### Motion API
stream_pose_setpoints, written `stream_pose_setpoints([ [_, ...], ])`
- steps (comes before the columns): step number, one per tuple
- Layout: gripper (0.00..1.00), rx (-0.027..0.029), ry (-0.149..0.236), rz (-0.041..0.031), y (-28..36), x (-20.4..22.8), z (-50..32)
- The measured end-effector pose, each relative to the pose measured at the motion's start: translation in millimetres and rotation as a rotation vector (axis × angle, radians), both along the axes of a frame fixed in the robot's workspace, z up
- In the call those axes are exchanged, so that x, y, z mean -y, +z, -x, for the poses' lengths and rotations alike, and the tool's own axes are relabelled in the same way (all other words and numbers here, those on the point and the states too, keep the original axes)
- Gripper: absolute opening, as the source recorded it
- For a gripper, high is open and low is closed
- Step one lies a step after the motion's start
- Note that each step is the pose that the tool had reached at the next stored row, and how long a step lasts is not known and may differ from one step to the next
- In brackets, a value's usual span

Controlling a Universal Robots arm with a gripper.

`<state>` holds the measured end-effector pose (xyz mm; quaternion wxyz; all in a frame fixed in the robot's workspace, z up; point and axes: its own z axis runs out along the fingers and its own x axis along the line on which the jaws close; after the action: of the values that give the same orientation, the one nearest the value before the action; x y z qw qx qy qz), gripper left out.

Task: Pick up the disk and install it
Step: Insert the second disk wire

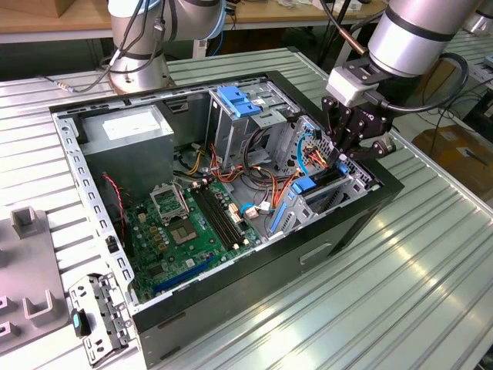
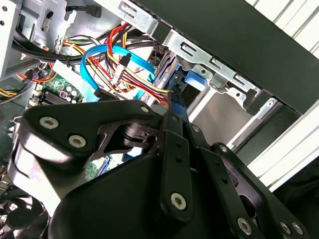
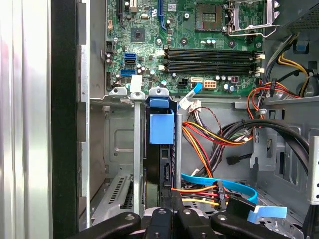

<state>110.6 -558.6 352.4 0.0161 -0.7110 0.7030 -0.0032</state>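
Hand (image 1: 348,146) is shut at the disk's rear edge; the disk (image 3: 160,149) stands on edge in the drive cage (image 1: 339,189) at the case front, blue rail uppermost. Risk: the blue data cable (image 2: 99,59) and power leads (image 3: 199,139) crowd alongside; a skewed push could snag them or jam the rails.

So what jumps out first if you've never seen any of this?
An opened computer case lies on a ribbed metal table, its green motherboard bare. At the exterior view's right, the black gripper reaches into a drive bay, amid orange, red and blue cables.
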Motion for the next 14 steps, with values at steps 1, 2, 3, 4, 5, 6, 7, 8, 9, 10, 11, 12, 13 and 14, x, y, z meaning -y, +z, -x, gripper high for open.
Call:
stream_pose_setpoints([
  [1, 0.11, 0.0000, 0.000, 0.0000, 0.0, 0.0, 0.1],
  [2, 0.11, 0.0000, 0.000, 0.0000, 0.0, -0.1, 1.0],
  [3, 0.11, 0.0000, 0.000, 0.0001, 0.0, -0.1, 3.5],
  [4, 0.11, 0.0000, 0.000, 0.0000, -0.2, 0.0, 5.7],
  [5, 0.11, 0.0000, 0.000, 0.0000, -0.2, 0.0, 9.1],
  [6, 0.11, 0.0000, 0.000, 0.0000, -0.4, 0.0, 15.5],
  [7, 0.11, 0.0000, 0.000, 0.0001, -0.5, 0.0, 20.2],
  [8, 0.11, 0.0000, 0.000, -0.0001, -0.6, 0.0, 23.6],
  [9, 0.11, 0.0000, 0.000, 0.0000, -0.6, 0.0, 24.8],
  [10, 0.11, 0.0000, 0.000, 0.0000, -0.6, 0.0, 24.8],
  [11, 0.11, 0.0000, 0.000, 0.0000, -0.3, 0.0, 24.9],
  [12, 0.11, 0.0000, 0.000, -0.0001, 3.1, 0.0, 25.1],
  [13, 0.11, 0.0000, 0.000, -0.0009, 8.1, 0.0, 25.0],
  [14, 0.11, 0.0000, 0.000, -0.0010, 12.8, -0.1, 25.0],
])
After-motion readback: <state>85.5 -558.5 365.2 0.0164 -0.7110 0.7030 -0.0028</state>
